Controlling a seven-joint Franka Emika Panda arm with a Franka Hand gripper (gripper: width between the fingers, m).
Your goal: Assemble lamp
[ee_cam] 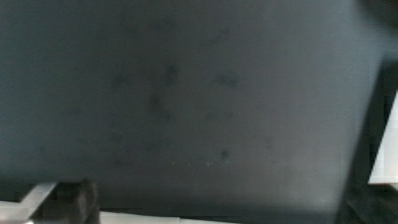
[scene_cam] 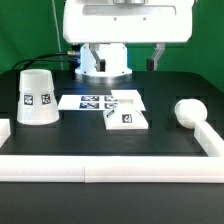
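Shade (scene_cam: 38,95): at the exterior view's left, it stands on the table (scene_cam: 150,92) with its wide end down and narrow end up. Two black tags show on its side.
Marker board (scene_cam: 88,101): lies flat just right of the shade, in front of the robot's white pedestal (scene_cam: 103,60).
Arm (scene_cam: 125,20): raised at the top of the exterior view, above the back of the table and well apart from all three lamp parts.
Gripper (ee_cam: 64,202): both of its dark, blurred fingers show, at the two lower corners of the wrist view. It is spread open. Under it is mostly bare dark table, with a white edge at one side that cannot be identified.
Base block (scene_cam: 128,119): just right of centre, at the marker board's right-hand corner, with a tag on its near face. Whether it touches the board is unclear.
Bulb (scene_cam: 188,112): at the exterior view's right, lying on its side with the ball head toward the centre, near the rail's right arm.
Table: black and matte, with a green backdrop behind.
Rail (scene_cam: 110,165): a long white rail along the front, with short arms turning back at both ends.
Open room: bare table lies between the parts and the front rail, and between the base block and the bulb.
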